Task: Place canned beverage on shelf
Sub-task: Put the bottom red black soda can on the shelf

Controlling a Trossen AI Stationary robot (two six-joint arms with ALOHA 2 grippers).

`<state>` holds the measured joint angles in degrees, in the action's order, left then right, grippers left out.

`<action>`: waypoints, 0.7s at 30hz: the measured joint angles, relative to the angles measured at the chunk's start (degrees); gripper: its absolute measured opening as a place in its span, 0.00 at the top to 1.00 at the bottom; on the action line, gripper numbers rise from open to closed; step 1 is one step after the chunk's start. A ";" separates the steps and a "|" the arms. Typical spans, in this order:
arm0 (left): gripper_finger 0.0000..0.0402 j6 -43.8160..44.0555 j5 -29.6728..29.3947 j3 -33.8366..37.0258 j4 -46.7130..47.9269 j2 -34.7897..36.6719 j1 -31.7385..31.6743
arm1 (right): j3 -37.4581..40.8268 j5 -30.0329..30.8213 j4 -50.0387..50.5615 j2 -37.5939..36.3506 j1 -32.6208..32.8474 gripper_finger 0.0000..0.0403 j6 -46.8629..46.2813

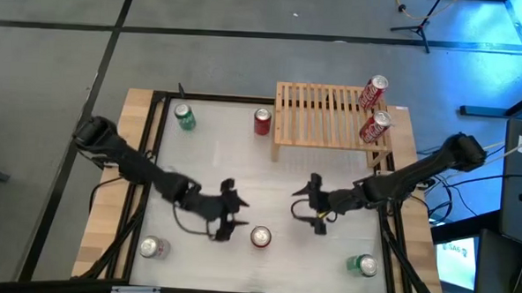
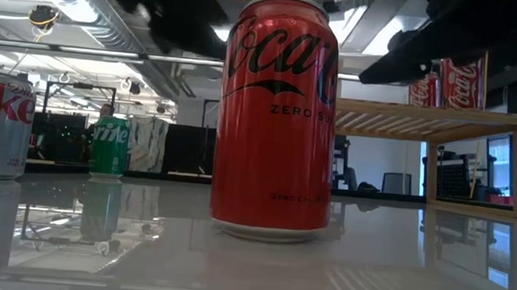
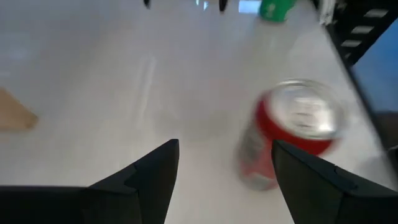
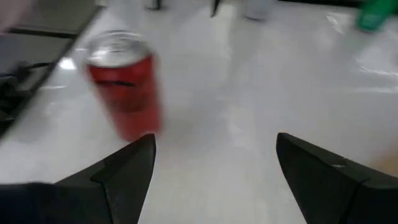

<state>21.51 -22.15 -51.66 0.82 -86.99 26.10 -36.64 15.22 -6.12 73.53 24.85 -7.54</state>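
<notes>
A red can stands upright on the white table near its front edge; it fills the low view. My left gripper is open just to the can's left, and in the left wrist view the can stands beside one finger, outside the gap. My right gripper is open, to the can's right and farther back; its wrist view shows the can off to one side. The slatted wooden shelf stands at the far right and carries two red cans.
A green can and a red can stand at the back, left of the shelf. A silver can stands at the front left and a green can at the front right. Bare table lies between the grippers and the shelf.
</notes>
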 joint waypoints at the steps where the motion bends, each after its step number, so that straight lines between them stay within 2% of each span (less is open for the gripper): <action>1: 0.38 1.91 -1.43 0.00 -0.15 -0.13 1.60 | 0.02 -0.97 -2.43 1.51 0.52 0.19 0.33; 5: 0.38 7.66 -6.39 0.00 -2.01 -3.03 7.34 | 0.00 -3.48 -12.06 7.09 2.88 0.19 0.78; 10: 0.38 12.96 -8.61 0.00 -8.67 -8.86 12.14 | -0.05 -4.46 -21.95 12.18 5.06 0.19 1.00; 18: 0.38 15.64 -13.16 0.00 -19.18 -17.82 14.37 | -0.07 -3.61 -36.12 20.72 5.57 0.19 -1.08; 21: 0.38 15.84 -15.12 0.00 -20.92 -19.95 14.16 | -1.38 -1.75 -37.26 23.62 5.54 0.19 -1.43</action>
<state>37.36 -37.27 -51.66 -20.10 -106.94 40.26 -38.02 13.47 -43.38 97.15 30.39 -8.98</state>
